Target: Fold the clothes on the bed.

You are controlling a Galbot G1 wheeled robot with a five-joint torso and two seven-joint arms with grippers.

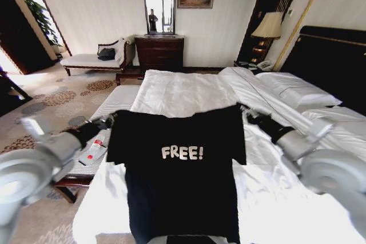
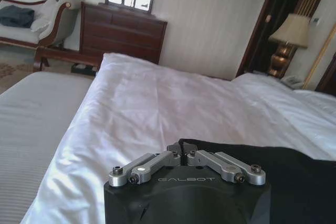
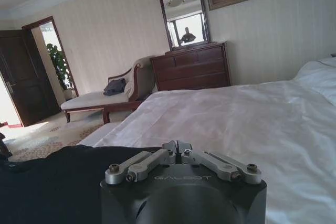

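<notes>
The clothes are one black T-shirt (image 1: pixel 183 192) with white "FREE!" lettering. It hangs spread out in front of me above the white bed (image 1: pixel 183 92), stretched between both grippers. My left gripper (image 1: pixel 112 119) is shut on the shirt's left sleeve edge, and my right gripper (image 1: pixel 247 112) is shut on its right shoulder corner. In the left wrist view the left gripper (image 2: pixel 182 154) is pinched on the black fabric (image 2: pixel 294 182). In the right wrist view the right gripper (image 3: pixel 177 149) is closed at the cloth's (image 3: pixel 52 182) edge.
A white-cushioned bench (image 1: pixel 117 98) runs along the bed's left side, with a clear red-labelled plastic bottle on it. Pillows (image 1: pixel 297 92) and a dark headboard (image 1: pixel 337 61) stand at the right. A dresser (image 1: pixel 160 52), chaise (image 1: pixel 91 59) and lamp (image 1: pixel 269 27) line the far wall.
</notes>
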